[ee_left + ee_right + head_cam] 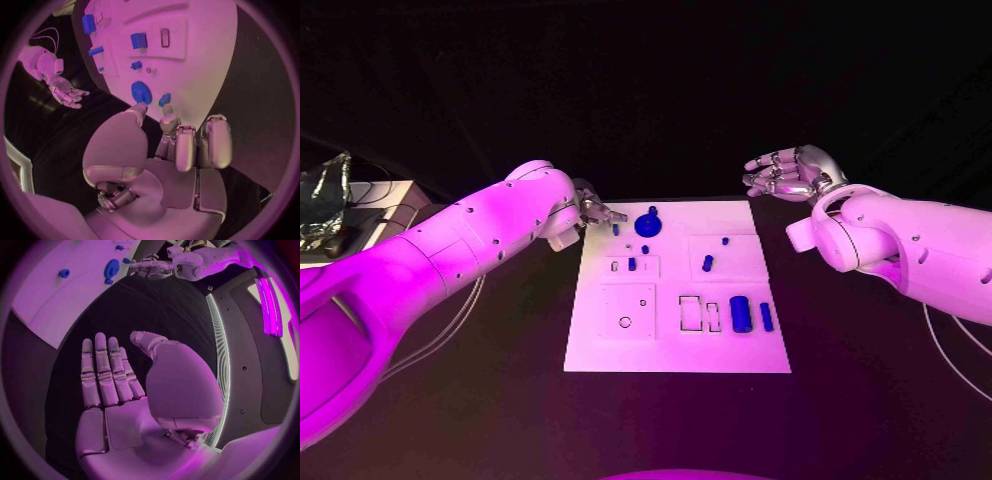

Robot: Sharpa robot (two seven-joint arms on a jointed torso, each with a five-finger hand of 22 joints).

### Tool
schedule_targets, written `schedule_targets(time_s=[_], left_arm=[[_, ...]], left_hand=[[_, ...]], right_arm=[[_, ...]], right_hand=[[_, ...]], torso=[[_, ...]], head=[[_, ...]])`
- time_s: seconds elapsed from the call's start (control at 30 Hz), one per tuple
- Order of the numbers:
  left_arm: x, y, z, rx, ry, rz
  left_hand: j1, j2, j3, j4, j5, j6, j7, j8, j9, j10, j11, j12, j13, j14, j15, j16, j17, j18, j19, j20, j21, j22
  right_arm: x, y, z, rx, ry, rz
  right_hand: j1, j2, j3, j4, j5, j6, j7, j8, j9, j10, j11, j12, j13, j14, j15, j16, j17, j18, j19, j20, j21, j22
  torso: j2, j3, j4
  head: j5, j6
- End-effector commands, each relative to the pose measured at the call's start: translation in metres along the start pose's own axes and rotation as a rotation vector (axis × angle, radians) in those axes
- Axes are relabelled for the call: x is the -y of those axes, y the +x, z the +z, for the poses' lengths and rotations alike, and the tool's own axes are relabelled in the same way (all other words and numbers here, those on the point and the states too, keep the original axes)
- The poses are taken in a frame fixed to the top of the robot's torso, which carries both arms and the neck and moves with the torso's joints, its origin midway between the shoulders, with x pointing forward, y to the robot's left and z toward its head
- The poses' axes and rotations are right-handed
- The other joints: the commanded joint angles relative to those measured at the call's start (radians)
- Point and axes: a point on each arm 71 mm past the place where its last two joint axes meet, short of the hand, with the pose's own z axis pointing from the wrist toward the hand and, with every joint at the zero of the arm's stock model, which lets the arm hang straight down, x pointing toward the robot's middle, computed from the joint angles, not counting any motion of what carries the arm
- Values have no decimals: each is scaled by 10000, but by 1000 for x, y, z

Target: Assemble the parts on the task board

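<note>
- Lying at table centre, task board [678, 350]; blue parts: two upright bars [741, 314] at 4 o'clock on it, round disc [648, 225] at 12.
- Left hand [590, 211] at board's 11 o'clock corner, fingers curled, tips by small blue part [164, 99]; grip unclear.
- Right hand [788, 174] beyond 1 o'clock corner, fingers spread, empty.

Colours only, under pink light: task board [678, 345] white w/ thin dark outline rects on it. Parts all blue: round disc [648, 226], small peg [615, 229] by my left hand, short pegs mid-board [707, 263], fat cylinder [740, 313] + slim bar [766, 316] near edge. Table [473, 420] black. My left hand [593, 210] silver, arm [430, 265] white w/ dark dots. My right hand [788, 173] silver, arm [920, 250] white, same dots. Grey box [387, 205] at far left w/ clear glassy thing [325, 195] on it.
</note>
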Motion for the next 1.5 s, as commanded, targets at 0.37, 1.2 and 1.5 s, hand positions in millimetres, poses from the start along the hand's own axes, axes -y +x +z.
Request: schedule_targets(time_s=[0.37, 1.2, 1.5], left_arm=[[2, 1, 2, -22, 125, 29], [2, 5, 2, -335, 133, -81], [3, 7, 3, -501, 151, -35]], left_hand=[[262, 49, 350, 3, 60, -116, 8, 120, 21, -5, -108, 49, -10, 880, -90, 72, 2128, 73, 48, -48, 43, 23], [503, -383, 3338, -51, 38, -201, -71, 439, 6, -42, -184, 39, -126, 901, -157, 105, 2193, 67, 62, -112, 40, 82], [637, -657, 4100, -141, 14, -225, -89, 555, 49, -38, -200, 50, -139, 904, -171, 111, 2205, 64, 67, -124, 40, 105]], right_arm=[[-6, -3, 0, 68, -332, -69], [-7, -4, 1, 79, -315, -94], [-7, -4, 1, 75, -313, -94]], right_hand=[[-91, 13, 6, -44, 56, -22, 120, -67, -14, -5, 25, -55, -10, -87, -12, -51, -17, 149, -52, 8, -43, -16], [-91, 13, 6, -44, 56, -22, 120, -67, -14, -5, 25, -55, -10, -87, -12, -51, -17, 149, -52, 8, -43, -16], [-91, 13, 6, -44, 56, -22, 120, -67, -14, -5, 25, -55, -10, -87, -12, -51, -17, 149, -52, 8, -43, -16]], torso=[[132, -32, -19], [133, -27, -15], [138, -23, -10]], head=[[28, 12], [10, -74], [24, -80]])
